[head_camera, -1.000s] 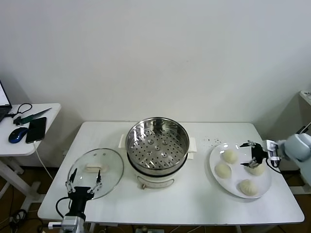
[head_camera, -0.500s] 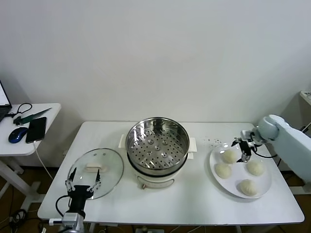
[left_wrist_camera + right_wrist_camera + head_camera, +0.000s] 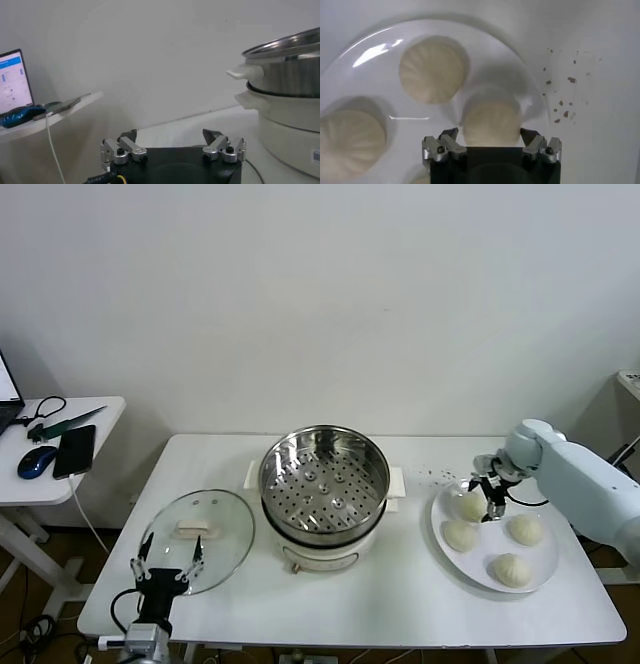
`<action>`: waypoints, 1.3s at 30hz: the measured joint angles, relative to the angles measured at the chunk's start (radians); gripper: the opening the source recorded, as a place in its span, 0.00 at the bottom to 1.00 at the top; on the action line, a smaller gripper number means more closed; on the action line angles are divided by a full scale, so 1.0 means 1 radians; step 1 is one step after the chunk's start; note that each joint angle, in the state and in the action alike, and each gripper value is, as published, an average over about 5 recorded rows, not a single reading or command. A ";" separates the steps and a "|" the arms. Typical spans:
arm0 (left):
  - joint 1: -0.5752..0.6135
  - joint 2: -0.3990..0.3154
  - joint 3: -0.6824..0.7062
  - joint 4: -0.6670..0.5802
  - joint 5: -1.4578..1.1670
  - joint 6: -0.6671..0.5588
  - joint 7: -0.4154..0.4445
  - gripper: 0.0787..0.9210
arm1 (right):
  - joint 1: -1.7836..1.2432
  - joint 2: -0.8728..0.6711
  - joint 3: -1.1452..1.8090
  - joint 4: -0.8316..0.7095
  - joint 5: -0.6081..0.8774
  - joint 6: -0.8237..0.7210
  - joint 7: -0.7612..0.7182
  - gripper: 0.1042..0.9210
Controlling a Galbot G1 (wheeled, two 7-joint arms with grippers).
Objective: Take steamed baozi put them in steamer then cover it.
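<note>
white table (image 3: pixel 400 604), steamer (image 3: pixel 325 489), glass lid (image 3: pixel 198 539), plate (image 3: pixel 545 576)

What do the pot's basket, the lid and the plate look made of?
The steamer basket looks like polished steel: mirror-bright, with punched holes. The lid seems clear glass, since the table shows through, with a white handle. The plate looks like glossy white ceramic or plastic; I can't tell which.

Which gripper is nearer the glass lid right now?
Left. The left gripper hovers at the near edge of the glass lid; the right gripper is across the table over the plate, straddling a baozi.
</note>
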 measured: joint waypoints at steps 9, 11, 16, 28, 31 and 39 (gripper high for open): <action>0.004 0.000 0.000 0.001 0.000 -0.002 0.000 0.88 | 0.001 0.007 0.004 -0.007 -0.013 0.006 0.000 0.71; 0.005 0.000 0.000 0.001 0.000 -0.003 0.000 0.88 | 0.005 0.005 0.004 -0.005 -0.012 0.007 0.000 0.71; 0.010 0.000 0.000 -0.001 0.000 -0.004 0.000 0.88 | 0.024 -0.005 -0.006 0.010 0.001 0.018 -0.004 0.70; 0.023 0.000 -0.004 -0.007 -0.001 -0.006 0.000 0.88 | 0.284 0.009 -0.213 0.105 0.107 0.127 -0.041 0.72; 0.026 0.000 -0.004 -0.009 -0.001 -0.006 0.000 0.88 | 0.379 0.031 -0.281 0.141 0.129 0.169 -0.050 0.72; 0.032 -0.001 0.002 -0.010 -0.001 -0.005 0.000 0.88 | 0.556 0.127 -0.383 0.241 0.116 0.300 -0.049 0.72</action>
